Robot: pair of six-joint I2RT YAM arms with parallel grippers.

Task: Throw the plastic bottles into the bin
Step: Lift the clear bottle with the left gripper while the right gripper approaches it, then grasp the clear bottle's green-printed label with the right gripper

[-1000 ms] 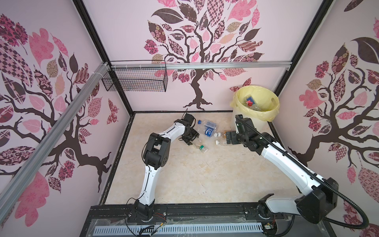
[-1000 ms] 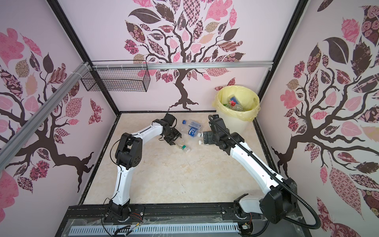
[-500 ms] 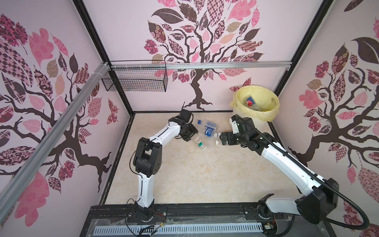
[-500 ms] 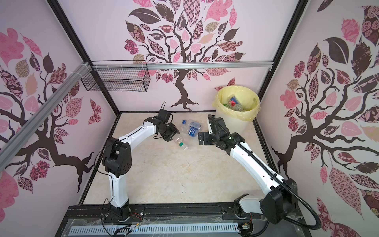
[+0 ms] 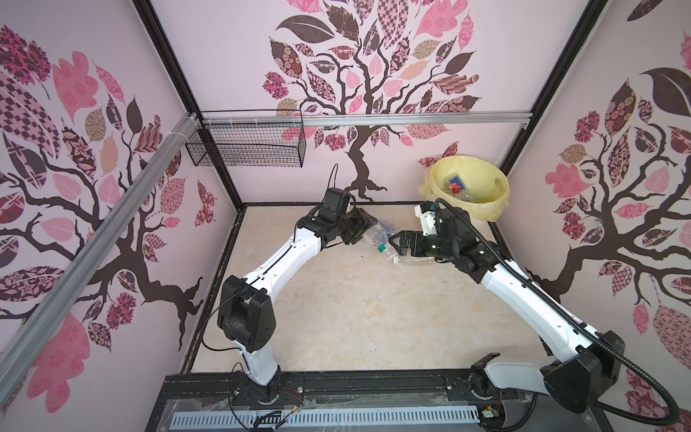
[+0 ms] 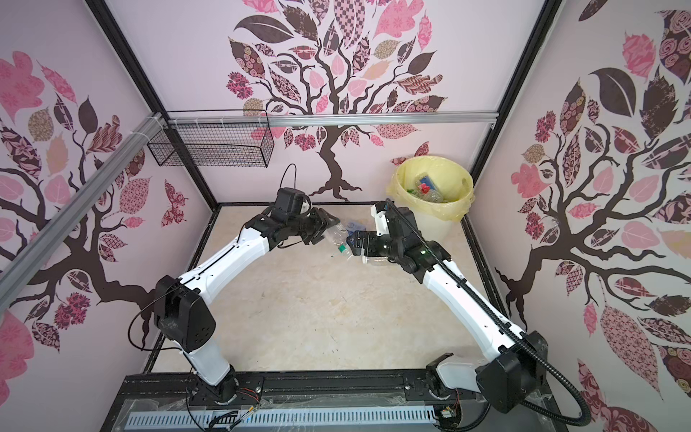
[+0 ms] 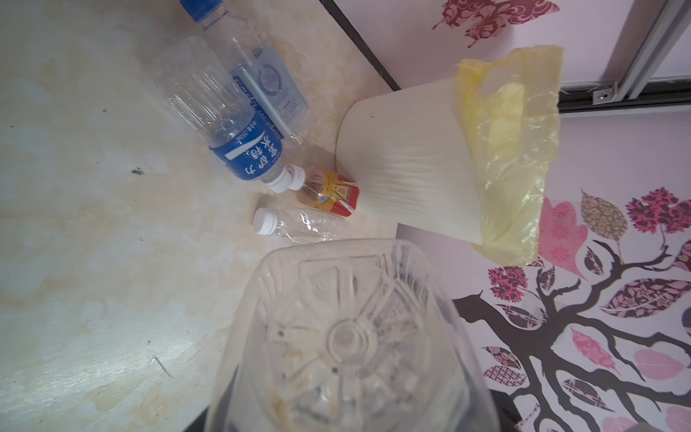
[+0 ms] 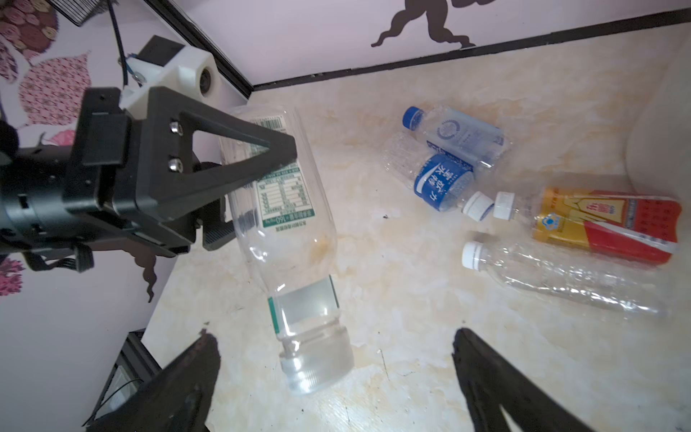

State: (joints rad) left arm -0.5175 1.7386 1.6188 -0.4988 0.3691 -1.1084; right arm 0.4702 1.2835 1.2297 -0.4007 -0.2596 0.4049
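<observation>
Step in hand: passing one bottle toward the bin, which stands in the far right corner with bottles already inside.

The left pincer is clamped across the body of a clear green-labelled bottle, apparently lifted off the worktop.

The right pincer stands fully apart, its fingers flanking the bottle's cap end without contact.

The next move probably calls for the right pincer to close there before the left releases.

In the left wrist view the left tool is nearly all hidden by the clear bottle, which is cut off at the edge. The bottles inside the bin cannot be counted.
</observation>
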